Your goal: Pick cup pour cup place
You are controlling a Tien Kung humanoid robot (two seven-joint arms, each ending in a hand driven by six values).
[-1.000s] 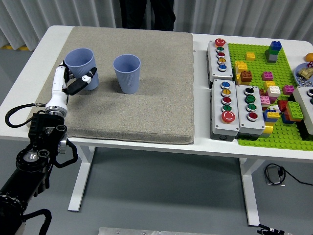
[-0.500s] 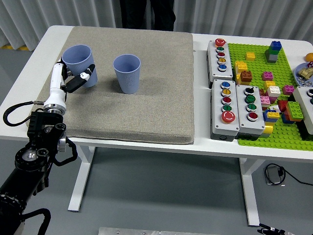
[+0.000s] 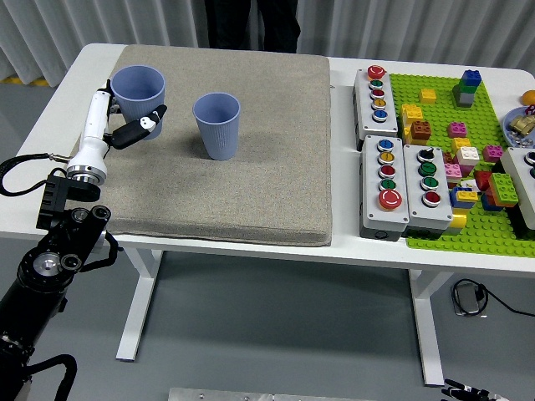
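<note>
White tabletop [image 3: 50, 142] carries a grey mat [image 3: 251, 167] over its left part. Near the mat's far-left corner, the left hand [image 3: 117, 125] grips one blue cup [image 3: 139, 93]; a second blue cup [image 3: 216, 124] stands just right, apart.

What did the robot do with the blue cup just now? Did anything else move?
The left hand, shut on the held cup, lifted it a little, nearly straight up. It already held the cup a second ago. The other blue cup stayed upright in the same spot, and the button boxes and bricks did not move.
</note>
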